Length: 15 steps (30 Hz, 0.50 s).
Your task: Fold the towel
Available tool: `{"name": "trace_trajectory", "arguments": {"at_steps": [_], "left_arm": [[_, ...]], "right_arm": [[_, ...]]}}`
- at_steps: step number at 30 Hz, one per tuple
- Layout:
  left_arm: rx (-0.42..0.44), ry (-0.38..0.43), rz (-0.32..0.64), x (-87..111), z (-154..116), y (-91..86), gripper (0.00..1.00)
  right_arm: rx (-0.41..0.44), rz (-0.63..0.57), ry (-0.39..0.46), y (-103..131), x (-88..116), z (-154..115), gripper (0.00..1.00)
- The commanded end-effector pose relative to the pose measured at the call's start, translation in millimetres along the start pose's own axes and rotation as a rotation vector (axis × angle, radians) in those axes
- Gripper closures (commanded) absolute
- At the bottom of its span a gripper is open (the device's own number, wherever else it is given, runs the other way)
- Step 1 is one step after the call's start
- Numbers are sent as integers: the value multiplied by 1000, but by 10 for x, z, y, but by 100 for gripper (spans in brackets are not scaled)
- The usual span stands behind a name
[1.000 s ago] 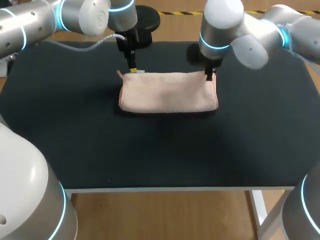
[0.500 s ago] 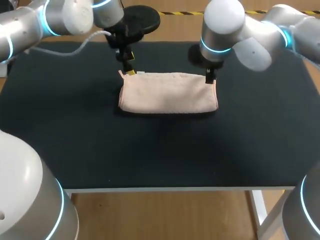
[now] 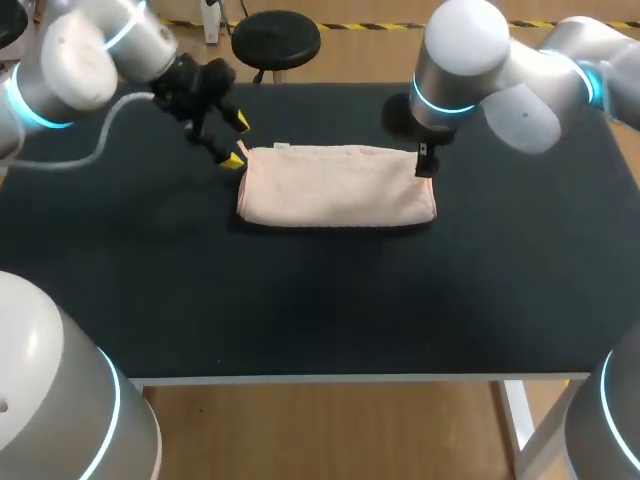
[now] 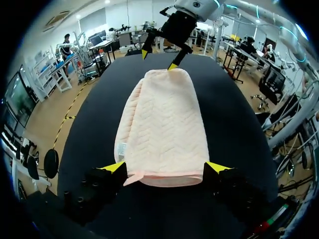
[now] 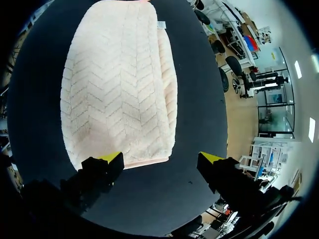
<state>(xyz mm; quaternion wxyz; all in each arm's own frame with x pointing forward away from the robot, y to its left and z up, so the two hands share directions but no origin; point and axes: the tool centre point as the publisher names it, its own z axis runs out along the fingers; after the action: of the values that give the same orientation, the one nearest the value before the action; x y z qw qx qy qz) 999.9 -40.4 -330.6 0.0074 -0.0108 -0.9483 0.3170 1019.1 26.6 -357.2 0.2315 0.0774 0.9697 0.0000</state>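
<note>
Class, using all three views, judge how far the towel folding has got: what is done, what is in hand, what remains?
Done: the towel lies flat as a doubled band, with layered edges showing along one long side. In hand: nothing. The left tool and right tool stand open at opposite short ends, gripping no cloth. Left: probably one more fold, end to end, if a smaller packet is wanted.

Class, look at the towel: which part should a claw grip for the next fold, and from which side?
Probably a short end, pinched from above at its edge. The towel lies flat as a long, doubled strip, so carrying one short end over to the other would halve it. The open left claw and open right claw each sit by one.
</note>
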Motion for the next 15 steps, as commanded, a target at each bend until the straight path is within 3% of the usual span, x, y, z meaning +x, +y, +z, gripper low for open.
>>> {"name": "trace_trajectory", "arguments": {"at_steps": [1,5,6,15], "left_arm": [[269,-46,-20,155,-1,144,0],[249,-27,-44,172,2,205,0],[232,-33,-44,177,-3,215,0],[214,-38,-33,185,-17,212,0]], "right_arm": [[-9,-9,-5,-45,33,-82,0],[10,-60,12,-56,73,-103,0],[22,-129,22,-55,104,-112,0],[22,-129,22,-55,104,-112,0]]}}
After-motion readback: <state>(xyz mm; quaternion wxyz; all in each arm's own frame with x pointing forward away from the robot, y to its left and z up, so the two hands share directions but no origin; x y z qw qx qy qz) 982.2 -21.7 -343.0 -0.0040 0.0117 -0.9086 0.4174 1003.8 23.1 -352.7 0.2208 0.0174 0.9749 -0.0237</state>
